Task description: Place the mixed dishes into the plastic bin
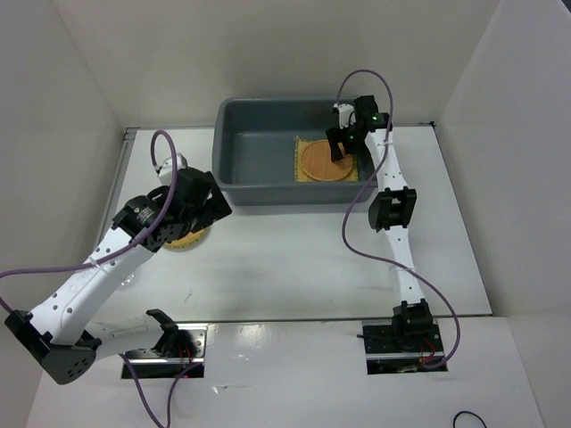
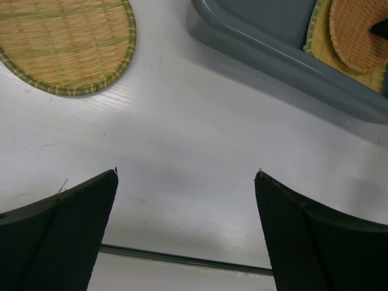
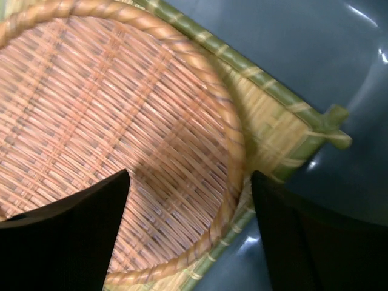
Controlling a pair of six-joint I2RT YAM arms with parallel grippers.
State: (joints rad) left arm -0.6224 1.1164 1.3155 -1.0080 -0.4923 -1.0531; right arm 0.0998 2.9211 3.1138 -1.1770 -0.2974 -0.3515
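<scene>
The grey plastic bin [image 1: 259,152] stands at the back of the table. Inside it at the right a round orange woven plate [image 1: 323,161] lies on the square yellow mat [image 1: 303,171]. My right gripper [image 1: 343,150] is open just above that plate; in the right wrist view [image 3: 188,182] the jaws straddle the plate's rim [image 3: 109,115] over the mat [image 3: 276,121]. A second woven plate [image 1: 187,239] lies on the table at the left, partly under my left arm. My left gripper [image 1: 212,203] is open and empty above bare table [image 2: 187,176], the plate [image 2: 66,42] behind it. Part of a clear cup shows beside my left arm.
The bin's near wall [image 2: 273,51] runs across the left wrist view, with the mat and plate [image 2: 357,30] behind it. White enclosure walls stand on the left, right and back. A seam [image 2: 182,259] marks the table's front edge.
</scene>
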